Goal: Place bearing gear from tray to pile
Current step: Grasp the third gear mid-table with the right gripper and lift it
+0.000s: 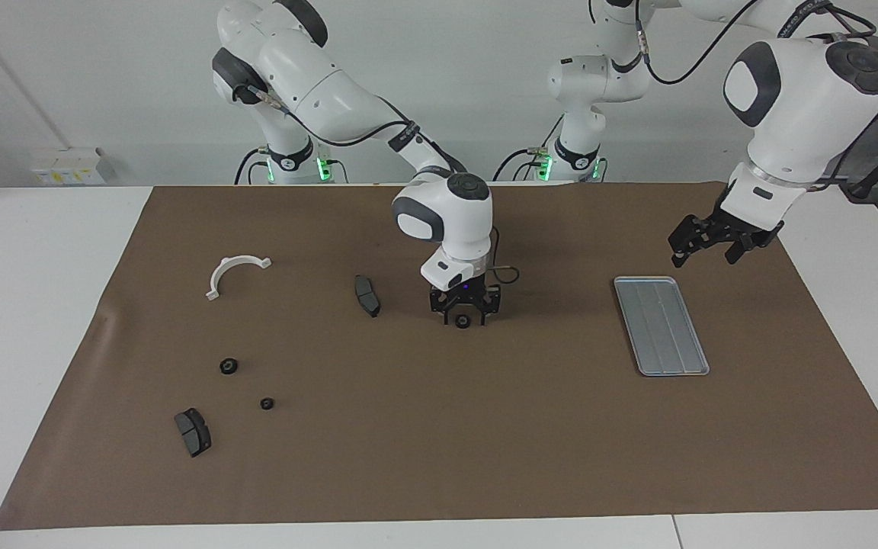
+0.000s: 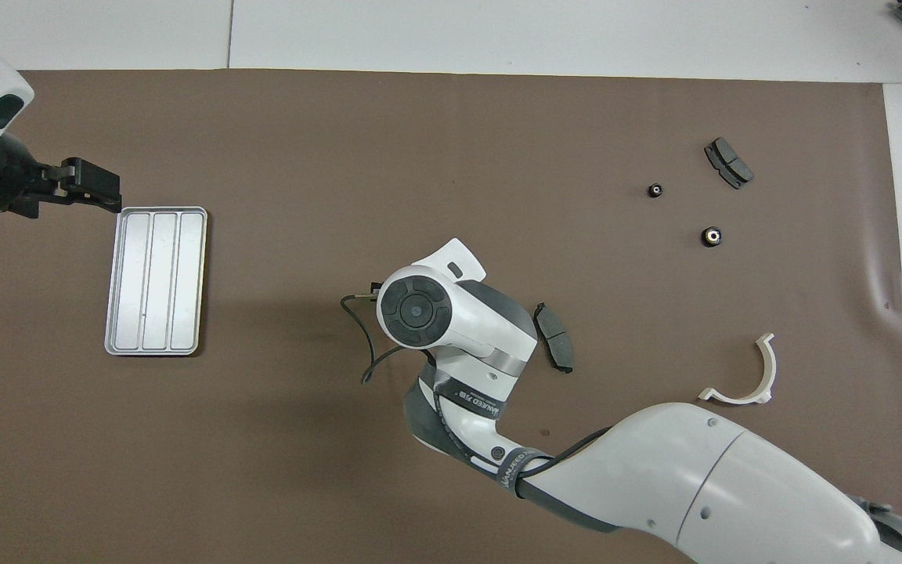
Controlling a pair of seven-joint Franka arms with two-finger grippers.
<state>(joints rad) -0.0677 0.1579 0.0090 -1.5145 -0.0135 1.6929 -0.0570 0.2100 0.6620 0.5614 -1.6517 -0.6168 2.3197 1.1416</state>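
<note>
The bench [image 1: 43, 320] carries a brown mat [image 1: 439, 457], and on it, toward the left arm's end, lies the silver tray [image 1: 661, 325] — bare, no gear in it. The pile is spread toward the right arm's end: a white half-ring bracket [image 1: 235, 273], two brake pads [image 1: 366, 295] [image 1: 193, 431] and two small bearing gears [image 1: 229, 366] [image 1: 266, 402]. The right tool [image 1: 463, 316] is low at mid-mat, fingers spread around a third bearing gear [image 1: 463, 322], which rests on the mat beside the nearer brake pad. The step looks like a grasp about to close. Next, I judge, the fingers must pinch the gear squarely and lift it. The left tool [image 1: 706, 242] waits over the mat by the tray's nearer end; it is spread.
</note>
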